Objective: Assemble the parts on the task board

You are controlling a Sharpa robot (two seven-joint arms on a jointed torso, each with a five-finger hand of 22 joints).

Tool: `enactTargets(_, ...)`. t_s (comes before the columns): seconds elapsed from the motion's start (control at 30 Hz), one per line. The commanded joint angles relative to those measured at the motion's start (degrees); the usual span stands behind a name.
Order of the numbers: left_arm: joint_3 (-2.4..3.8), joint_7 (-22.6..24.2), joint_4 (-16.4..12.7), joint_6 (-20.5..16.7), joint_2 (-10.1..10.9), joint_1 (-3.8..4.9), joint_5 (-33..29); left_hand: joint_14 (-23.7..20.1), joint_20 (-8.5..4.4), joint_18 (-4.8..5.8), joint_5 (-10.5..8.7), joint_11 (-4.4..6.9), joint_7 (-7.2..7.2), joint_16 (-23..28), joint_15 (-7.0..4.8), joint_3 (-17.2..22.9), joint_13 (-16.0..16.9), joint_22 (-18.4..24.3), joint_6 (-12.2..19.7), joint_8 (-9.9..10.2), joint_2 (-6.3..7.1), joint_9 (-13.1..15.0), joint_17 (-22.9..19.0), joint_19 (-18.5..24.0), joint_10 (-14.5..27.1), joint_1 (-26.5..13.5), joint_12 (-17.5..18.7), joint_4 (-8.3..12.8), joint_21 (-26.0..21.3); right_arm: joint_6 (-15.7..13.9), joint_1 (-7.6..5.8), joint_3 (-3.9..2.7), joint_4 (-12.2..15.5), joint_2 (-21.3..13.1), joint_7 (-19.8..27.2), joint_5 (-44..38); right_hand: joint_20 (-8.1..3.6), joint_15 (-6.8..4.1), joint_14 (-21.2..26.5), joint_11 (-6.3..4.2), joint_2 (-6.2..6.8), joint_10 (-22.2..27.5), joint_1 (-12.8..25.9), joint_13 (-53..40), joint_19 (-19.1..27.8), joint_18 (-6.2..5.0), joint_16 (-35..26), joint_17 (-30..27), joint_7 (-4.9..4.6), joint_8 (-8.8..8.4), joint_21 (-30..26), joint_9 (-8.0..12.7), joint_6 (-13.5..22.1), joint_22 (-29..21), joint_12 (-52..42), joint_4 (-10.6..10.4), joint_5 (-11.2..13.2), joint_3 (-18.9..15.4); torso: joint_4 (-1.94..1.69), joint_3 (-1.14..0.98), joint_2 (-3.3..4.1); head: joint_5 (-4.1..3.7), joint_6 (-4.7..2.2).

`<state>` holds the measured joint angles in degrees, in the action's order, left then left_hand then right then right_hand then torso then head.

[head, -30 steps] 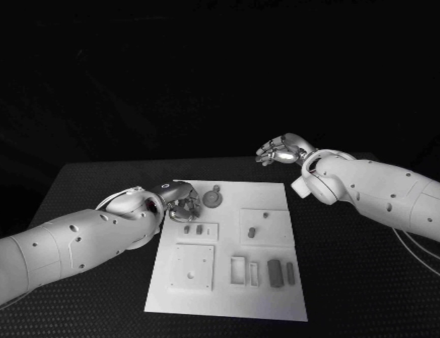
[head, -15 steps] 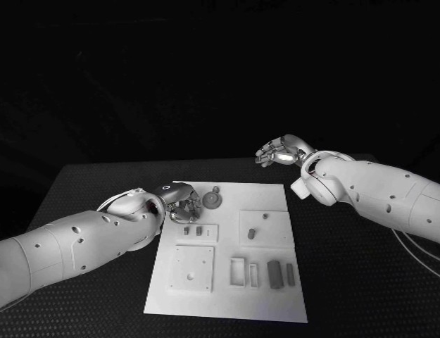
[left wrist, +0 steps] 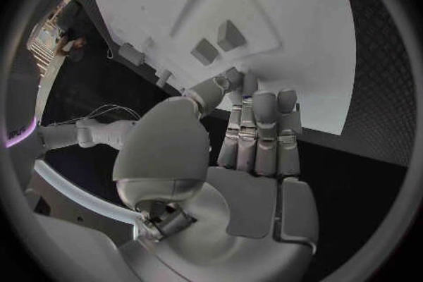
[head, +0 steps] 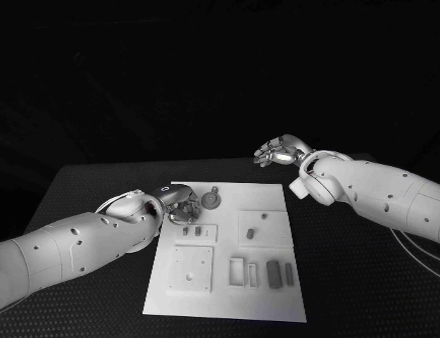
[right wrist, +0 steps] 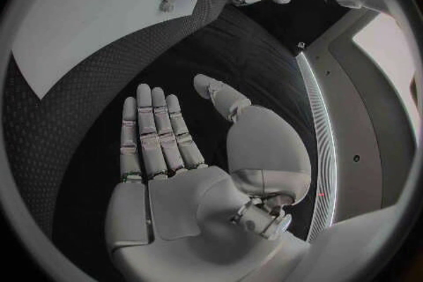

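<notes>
Left hand (head: 182,201) beside toothed gear (head: 212,200)

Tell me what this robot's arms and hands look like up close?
Both arms are smooth white shells, rounded and thick, dotted with small dark holes. Each ends in a silver metal hand: the left hand and right hand have segmented fingers and a bulbous pale thumb base. Thin cables trail beside the right arm.
</notes>
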<state>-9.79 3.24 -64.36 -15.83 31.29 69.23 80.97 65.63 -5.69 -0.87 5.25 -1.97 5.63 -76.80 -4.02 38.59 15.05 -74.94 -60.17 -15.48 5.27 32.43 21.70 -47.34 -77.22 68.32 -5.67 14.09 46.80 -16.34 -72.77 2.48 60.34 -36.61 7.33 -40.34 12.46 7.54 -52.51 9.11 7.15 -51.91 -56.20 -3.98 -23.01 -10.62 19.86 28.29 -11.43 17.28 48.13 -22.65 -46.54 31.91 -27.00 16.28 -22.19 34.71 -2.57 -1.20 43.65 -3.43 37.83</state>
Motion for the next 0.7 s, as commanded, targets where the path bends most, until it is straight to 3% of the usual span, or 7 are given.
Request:
enactTargets(0.03, -0.31, -0.2, 0.0, 1.6, -0.3, -0.43, 0.0, -0.2, -3.97, 0.17, -0.12, 0.08, 0.54, -0.3, -0.45, -0.1, 0.1, -0.9, 0.1, 0.3, 0.75, 0.0, 0.0, -0.2, -0.4, -0.4, -0.4, 0.3, 0.3, 0.7, -0.01, -0.02, 0.1, 0.0, 0.6, 0.0, -0.02, 0.23, -0.2, -0.08, -0.24, -0.4, 0.5, 0.0, 0.4, 1.07, -0.3, -0.1, -0.20, 0.34, -0.2, 0.1, 0.4, 0.1, 0.3, -0.1, -0.2, 0.0, -0.01, 0.01, -0.02, -0.07, 0.01)
enactTargets(0.5, -0.32, -0.6, 0.0, 0.3, -0.3, -0.43, -0.5, -0.4, -4.25, 0.40, -0.37, 0.32, 1.37, -0.5, -0.68, -0.4, 0.5, -0.9, 2.4, 1.7, 2.04, -0.8, -0.1, -0.3, -0.5, -0.1, -1.5, 0.5, 0.3, 0.7, -0.01, -0.02, 0.1, -0.1, 0.6, 0.0, -0.02, 0.23, -0.2, -0.08, -0.23, -0.4, 0.5, 0.0, 0.4, 1.07, -0.3, -0.1, -0.20, 0.34, -0.2, 0.1, 0.4, 0.1, 0.3, -0.1, -0.2, 0.0, 0.00, 0.00, -0.04, -0.28, -0.14)
enactTargets(0.63, -0.31, -1.0, 0.1, 0.4, -0.2, -0.44, -0.7, -0.4, -4.37, 0.51, -0.44, 0.56, 1.35, -0.5, -0.89, -0.5, 0.9, -0.9, 3.9, 2.5, 2.57, -1.3, -0.2, -0.4, -1.0, -0.2, -2.4, 0.4, 0.4, 0.7, -0.01, -0.02, 0.1, 0.0, 0.7, 0.0, -0.02, 0.23, -0.2, -0.08, -0.23, -0.4, 0.5, 0.0, 0.4, 1.07, -0.3, -0.1, -0.20, 0.34, -0.2, 0.1, 0.4, 0.1, 0.3, -0.1, -0.2, 0.0, -0.02, 0.05, -0.02, -0.87, 0.21)
enactTargets(0.67, -0.31, -1.0, 0.1, 0.2, -0.2, -0.44, -0.7, -0.4, -4.39, 0.53, -0.44, 0.60, 1.32, -0.5, -0.96, -0.6, 1.0, -0.9, 4.0, 2.5, 2.65, -1.4, -0.2, -0.4, -1.1, -0.3, -2.6, 0.4, 0.3, 0.7, 0.00, -0.02, 0.1, 0.1, 0.7, 0.0, -0.02, 0.23, -0.2, -0.08, -0.24, -0.4, 0.5, 0.0, 0.4, 1.07, -0.3, -0.1, -0.20, 0.34, -0.2, 0.1, 0.4, 0.1, 0.3, -0.1, -0.2, 0.0, -0.01, 0.05, -0.03, -0.68, -0.22)
enactTargets(0.7, -0.31, -1.0, 0.1, 0.3, -0.2, -0.44, -0.7, -0.4, -4.39, 0.53, -0.44, 0.60, 1.32, -0.5, -0.96, -0.6, 1.0, -0.9, 4.0, 2.5, 2.65, -1.4, -0.2, -0.4, -1.1, -0.3, -2.6, 0.4, 0.3, 0.7, 0.00, -0.02, 0.1, 0.1, 0.7, 0.0, -0.02, 0.23, -0.2, -0.08, -0.24, -0.4, 0.5, 0.0, 0.4, 1.07, -0.3, -0.1, -0.20, 0.34, -0.2, 0.1, 0.4, 0.1, 0.3, -0.1, -0.2, 0.0, 0.00, 0.04, -0.03, -0.66, -0.19)
